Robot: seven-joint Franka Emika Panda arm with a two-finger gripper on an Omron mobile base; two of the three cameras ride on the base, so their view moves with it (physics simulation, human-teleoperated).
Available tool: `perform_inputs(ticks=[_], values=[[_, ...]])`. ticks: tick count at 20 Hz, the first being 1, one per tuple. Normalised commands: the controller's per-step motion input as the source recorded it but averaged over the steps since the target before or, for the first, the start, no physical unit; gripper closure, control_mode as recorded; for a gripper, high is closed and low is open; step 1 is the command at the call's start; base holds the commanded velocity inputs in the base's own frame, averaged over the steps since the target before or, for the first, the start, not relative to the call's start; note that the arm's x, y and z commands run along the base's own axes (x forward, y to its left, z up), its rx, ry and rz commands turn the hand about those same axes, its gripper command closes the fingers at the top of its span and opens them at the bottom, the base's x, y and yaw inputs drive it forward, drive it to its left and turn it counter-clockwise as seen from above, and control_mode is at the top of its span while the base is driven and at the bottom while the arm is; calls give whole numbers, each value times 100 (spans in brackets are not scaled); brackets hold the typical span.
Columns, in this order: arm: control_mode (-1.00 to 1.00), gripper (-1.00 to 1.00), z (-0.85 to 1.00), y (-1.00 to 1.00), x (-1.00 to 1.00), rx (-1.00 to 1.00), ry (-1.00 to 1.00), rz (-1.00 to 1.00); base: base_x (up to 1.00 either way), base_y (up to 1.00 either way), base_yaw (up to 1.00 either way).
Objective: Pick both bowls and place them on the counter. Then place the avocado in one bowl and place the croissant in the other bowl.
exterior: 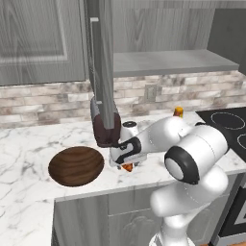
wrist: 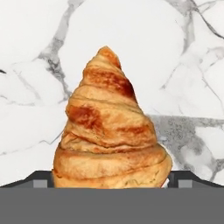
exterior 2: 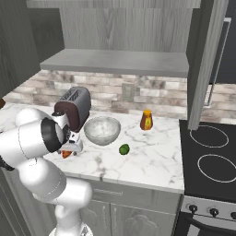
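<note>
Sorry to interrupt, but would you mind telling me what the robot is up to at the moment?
The arm has its tool low over the croissant on the counter, jaws open with one on either side of the pastry, not yet closed on it. Both bowls are on the marble: the wooden bowl to the arm's left, and the marbled bowl, which is empty. The avocado lies loose on the counter beside the marbled bowl.
</note>
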Motion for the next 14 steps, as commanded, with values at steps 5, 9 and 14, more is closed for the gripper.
perform_inputs(ticks=[5, 9, 14], values=[[-100, 100, -19, 6, 0, 0, 0, 0, 0, 0, 0], [-100, 100, 0, 0, 0, 0, 0, 0, 0, 0, 0], [-100, 100, 5, 0, -12, 0, -3, -1, 0, 0, 0]])
